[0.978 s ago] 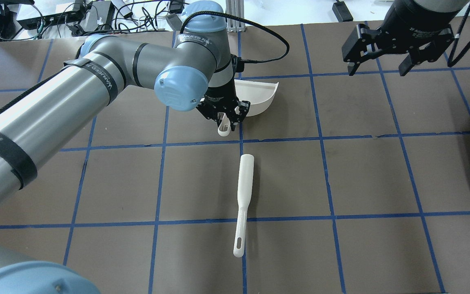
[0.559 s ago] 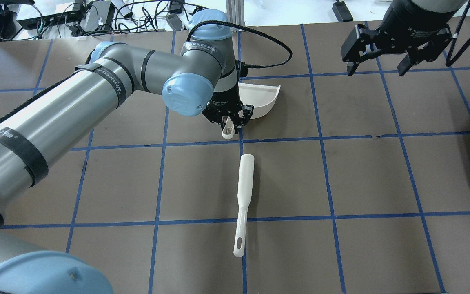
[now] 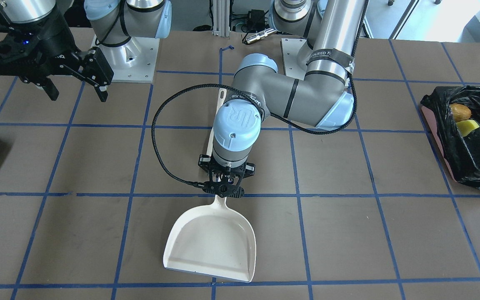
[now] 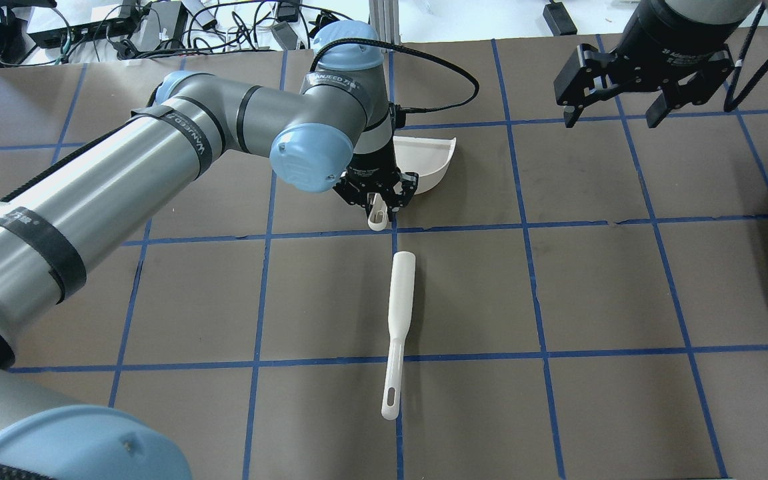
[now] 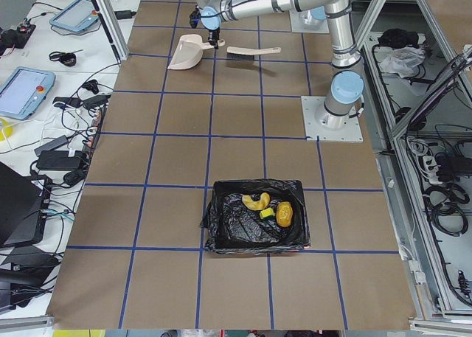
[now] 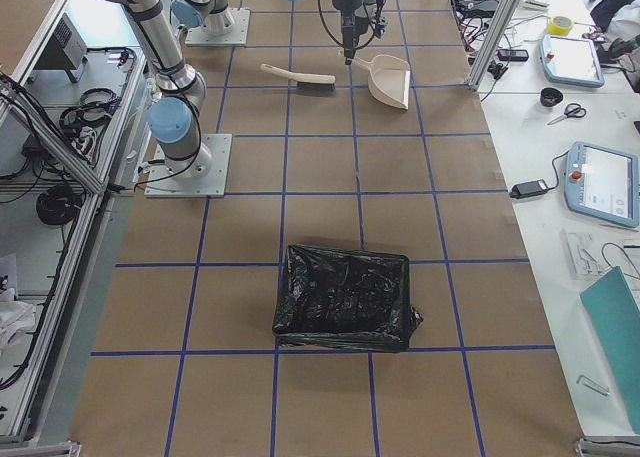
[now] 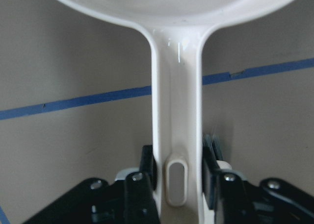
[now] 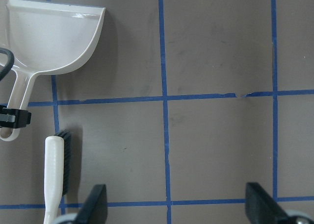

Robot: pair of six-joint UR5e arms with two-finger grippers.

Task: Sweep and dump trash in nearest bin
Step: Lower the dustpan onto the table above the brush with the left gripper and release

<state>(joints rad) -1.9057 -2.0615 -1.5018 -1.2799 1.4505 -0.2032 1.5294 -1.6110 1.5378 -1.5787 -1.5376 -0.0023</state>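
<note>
Nudged slightly rightward, left gripper (image 7: 179, 165) clamps the dustpan (image 3: 211, 243) near the table's far edge (trash (image 5: 285, 214) binned, right gripper (image 4: 611, 117) agape); releasing it seems next.

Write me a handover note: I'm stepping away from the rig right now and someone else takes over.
Left gripper: shut on the handle of the dustpan, which is empty and held above the table.
Right gripper: open, empty, raised above the table.
Brush: lying loose on the table near the dustpan handle.
Bread lump, sponge and crescent: all in the bin.
Done: sweeping and dumping.
Left: probably just release the dustpan and retract the arms.
</note>
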